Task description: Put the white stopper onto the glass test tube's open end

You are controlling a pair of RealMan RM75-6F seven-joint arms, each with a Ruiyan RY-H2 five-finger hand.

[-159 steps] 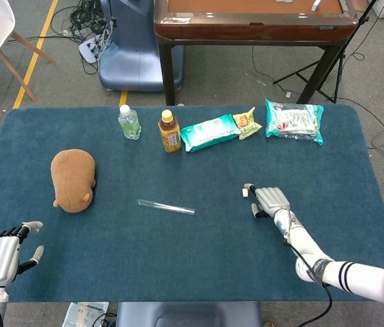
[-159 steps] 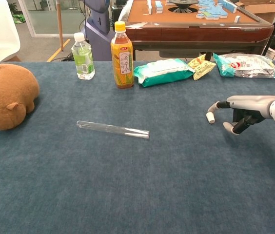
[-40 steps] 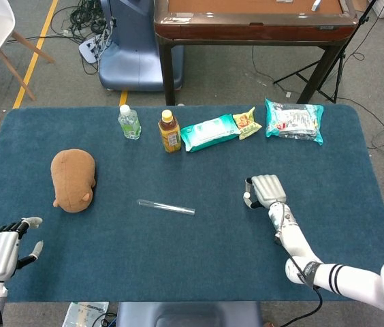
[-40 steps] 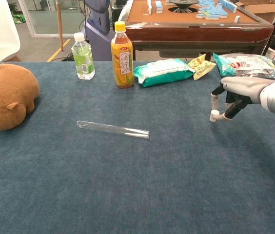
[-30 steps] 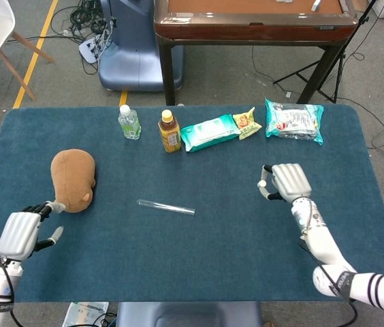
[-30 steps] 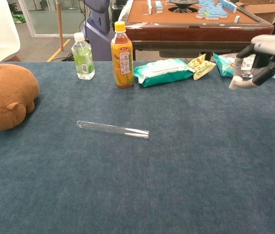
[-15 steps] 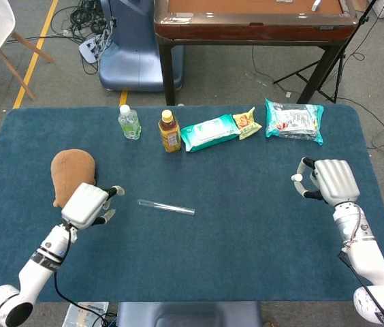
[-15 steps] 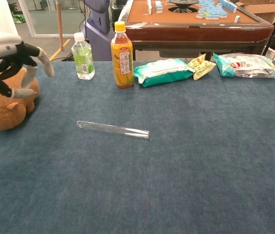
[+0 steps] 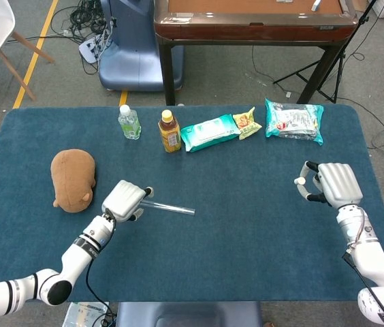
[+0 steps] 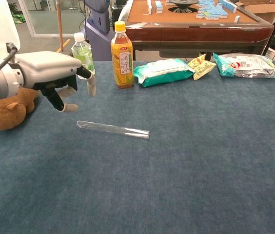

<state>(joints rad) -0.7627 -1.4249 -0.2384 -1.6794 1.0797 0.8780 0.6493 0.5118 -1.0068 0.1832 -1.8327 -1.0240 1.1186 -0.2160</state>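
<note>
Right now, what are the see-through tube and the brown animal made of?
The test tube looks like clear glass: the blue cloth shows through it and its edges glint, though clear plastic could look alike. The brown animal seems to be soft plush, fuzzy and matte, with rounded, squashy shapes.

A brown plush toy (image 9: 73, 180) sat at the left of the blue table (image 9: 246, 238). Along the top edge stood a water bottle (image 9: 129, 122) and a tea bottle (image 9: 169, 131), then a wipes pack (image 9: 210, 132), a small yellow snack bag (image 9: 247, 123) and a teal snack bag (image 9: 293, 120).
</note>
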